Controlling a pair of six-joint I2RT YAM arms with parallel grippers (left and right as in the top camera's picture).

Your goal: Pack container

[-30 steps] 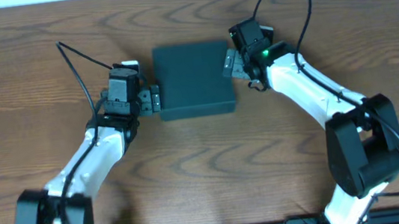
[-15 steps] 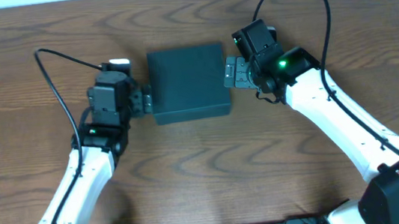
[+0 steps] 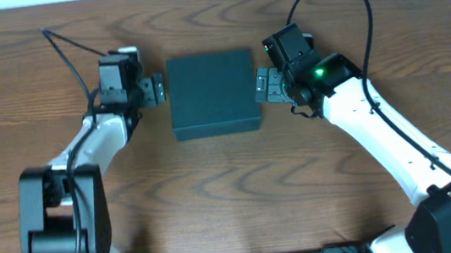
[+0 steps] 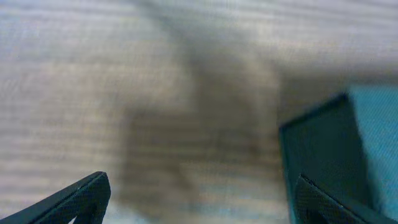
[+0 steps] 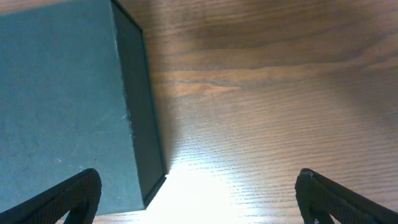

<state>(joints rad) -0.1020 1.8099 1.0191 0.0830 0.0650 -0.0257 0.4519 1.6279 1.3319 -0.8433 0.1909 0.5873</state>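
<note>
The container (image 3: 211,92), a dark teal-black square box with its lid shut, lies on the wooden table in the overhead view. My left gripper (image 3: 153,90) is open and empty just left of the box's upper left corner. The left wrist view is blurred; the box's corner (image 4: 348,146) shows at its right. My right gripper (image 3: 262,86) is open and empty at the box's right side. In the right wrist view the box (image 5: 68,106) fills the left, with one finger over its top and the other over bare table.
The brown wooden table (image 3: 233,194) stretches on all sides of the box. The arms' black cables arch over the far part of the table. No snack packets are in view.
My left gripper has moved slightly away from the box's left side toward its upper left corner. The right gripper has risen and shifted sideways, and the box has shifted slightly left.
</note>
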